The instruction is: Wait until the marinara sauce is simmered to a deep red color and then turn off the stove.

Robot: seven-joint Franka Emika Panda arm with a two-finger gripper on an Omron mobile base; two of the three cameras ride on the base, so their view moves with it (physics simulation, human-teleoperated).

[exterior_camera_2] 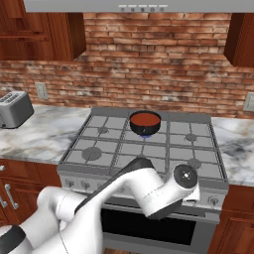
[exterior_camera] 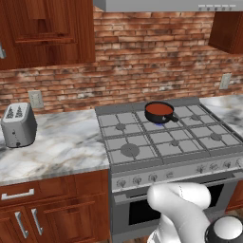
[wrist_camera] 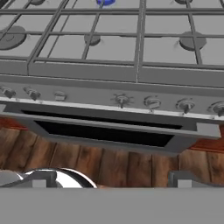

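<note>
On the stove's [exterior_camera: 166, 142] back middle burner, black pan [exterior_camera: 159, 112] of red marinara sauce [exterior_camera: 158, 109]; fingers [wrist_camera: 186, 178] spread.

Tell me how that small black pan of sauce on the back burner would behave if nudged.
The small black pan holds marinara sauce, so it would likely slosh. Its handle juts to one side, so it may pivot. It sits on a ridged stove grate, so it probably catches rather than slides.

Toaster [exterior_camera: 18, 125] on marble counter [exterior_camera: 66, 147]

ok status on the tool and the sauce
tool open, empty, facing stove knobs. marinara sauce red in pan over blue flame. nothing in the way.
</note>
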